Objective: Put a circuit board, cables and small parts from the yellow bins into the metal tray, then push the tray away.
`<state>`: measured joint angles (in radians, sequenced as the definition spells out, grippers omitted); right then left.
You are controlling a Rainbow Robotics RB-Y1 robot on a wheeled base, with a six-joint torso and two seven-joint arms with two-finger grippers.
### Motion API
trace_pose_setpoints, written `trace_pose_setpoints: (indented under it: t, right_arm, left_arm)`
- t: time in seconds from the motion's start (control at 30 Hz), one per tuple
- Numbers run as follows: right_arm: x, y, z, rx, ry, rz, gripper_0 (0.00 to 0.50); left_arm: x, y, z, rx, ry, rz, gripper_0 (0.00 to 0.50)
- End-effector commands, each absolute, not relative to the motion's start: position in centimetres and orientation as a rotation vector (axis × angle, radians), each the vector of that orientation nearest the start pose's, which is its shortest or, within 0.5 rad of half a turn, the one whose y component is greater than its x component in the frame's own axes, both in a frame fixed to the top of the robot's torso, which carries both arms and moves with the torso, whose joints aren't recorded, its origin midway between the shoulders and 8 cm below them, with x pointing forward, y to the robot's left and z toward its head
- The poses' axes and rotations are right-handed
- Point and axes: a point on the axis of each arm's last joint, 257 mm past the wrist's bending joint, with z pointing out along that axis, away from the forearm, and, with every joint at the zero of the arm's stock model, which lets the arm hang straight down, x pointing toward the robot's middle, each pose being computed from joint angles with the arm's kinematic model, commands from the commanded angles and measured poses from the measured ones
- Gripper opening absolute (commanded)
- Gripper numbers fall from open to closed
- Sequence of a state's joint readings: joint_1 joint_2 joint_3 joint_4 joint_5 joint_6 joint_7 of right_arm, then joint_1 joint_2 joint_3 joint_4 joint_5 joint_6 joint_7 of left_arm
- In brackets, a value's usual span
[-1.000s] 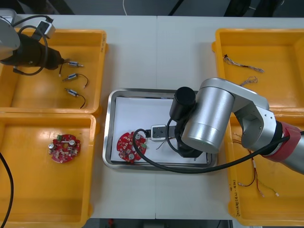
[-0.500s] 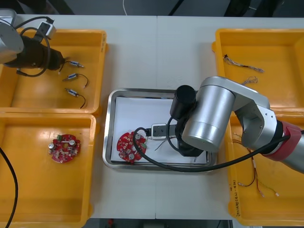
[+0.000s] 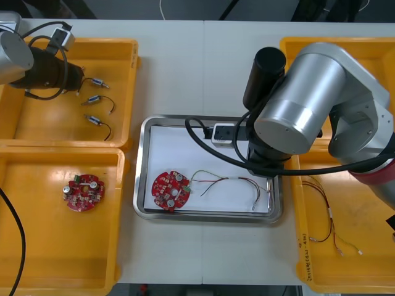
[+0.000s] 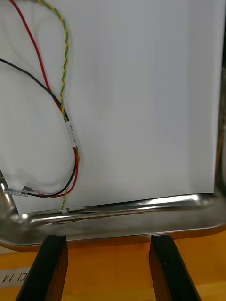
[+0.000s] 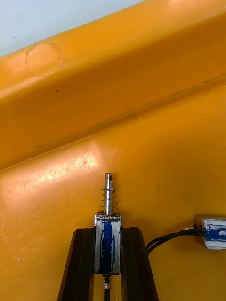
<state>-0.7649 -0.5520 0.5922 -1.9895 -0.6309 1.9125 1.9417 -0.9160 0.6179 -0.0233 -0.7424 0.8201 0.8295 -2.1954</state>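
In the left wrist view my left gripper [image 5: 107, 233] is shut on a small metal part [image 5: 107, 221], a blue and silver body with a spring pin. In the front view this gripper [image 3: 85, 80] sits low in the far left yellow bin [image 3: 117, 49]. The metal tray [image 3: 143, 185], white inside, holds a round red circuit board [image 3: 171, 190] and a red and yellow cable [image 3: 228, 182]. My right gripper [image 4: 108, 247] hangs open above the tray's rim [image 4: 117, 209], with the cable [image 4: 66, 117] just beyond its fingers. The right arm [image 3: 308, 105] hides that gripper from the front.
Three more small metal parts [image 3: 92, 100] with black leads lie in the far left bin. A second circuit board [image 3: 83, 192] sits in the near left bin [image 3: 62, 259]. Cables lie in the far right bin [image 3: 315, 83] and the near right bin [image 3: 327, 222].
My left gripper has shut on the small metal part. The right arm has risen and drawn back toward the tray's right side, uncovering the cable lying in the tray.
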Motion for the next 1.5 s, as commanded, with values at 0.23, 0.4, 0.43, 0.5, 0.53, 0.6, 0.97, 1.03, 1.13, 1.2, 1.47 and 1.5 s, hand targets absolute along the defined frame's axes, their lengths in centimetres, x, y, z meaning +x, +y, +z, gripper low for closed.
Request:
trace_pose_setpoints:
  t: [0.23,0.4,0.43,0.5,0.53,0.6,0.97,1.03,1.13,1.2,1.47,1.5]
  right_arm:
    - [46.0,-11.6,-10.2,-1.574,2.023,-0.378,0.500]
    - [47.3,-13.9,-7.7,-1.466,2.040,-0.380,0.500]
    - [47.4,-14.3,-7.5,-1.455,2.043,-0.387,0.500]
    - [48.0,-15.7,-6.6,-1.413,2.052,-0.417,0.500]
    - [48.2,-16.1,-6.4,-1.400,2.053,-0.428,0.500]
    - [48.7,-17.3,-5.4,-1.354,2.059,-0.449,0.500]
    - [50.6,-23.6,-2.7,-1.152,2.153,-0.457,0.500]
    - [50.9,-24.9,-2.4,-1.114,2.177,-0.450,0.500]
    - [51.4,-26.4,-1.9,-1.066,2.200,-0.452,0.500]
    - [51.6,-27.4,-1.6,-1.032,2.215,-0.451,0.500]
    - [52.3,-31.1,-1.3,-0.895,2.284,-0.414,0.500]
    - [52.4,-31.6,-1.3,-0.878,2.295,-0.418,0.500]
  left_arm:
    - [70.2,34.4,-12.9,0.499,2.087,0.098,0.000]
    - [69.2,35.6,-11.7,0.523,2.123,0.118,0.000]
    - [69.1,35.7,-11.5,0.523,2.129,0.115,0.000]
    - [68.6,36.1,-10.7,0.520,2.141,0.108,0.000]
    - [68.4,36.2,-10.4,0.520,2.144,0.108,0.000]
    - [68.0,36.6,-9.7,0.522,2.156,0.111,0.000]
    - [65.5,38.4,-7.1,0.520,2.218,0.172,0.000]
    - [64.7,38.5,-6.7,0.480,2.233,0.161,0.000]
    - [63.6,38.0,-6.3,0.470,2.249,0.172,0.000]
    - [63.0,37.6,-6.3,0.470,2.260,0.177,0.000]
    - [60.1,33.2,-5.9,0.432,2.288,0.131,0.000]
    - [59.5,32.5,-5.9,0.430,2.295,0.127,0.000]
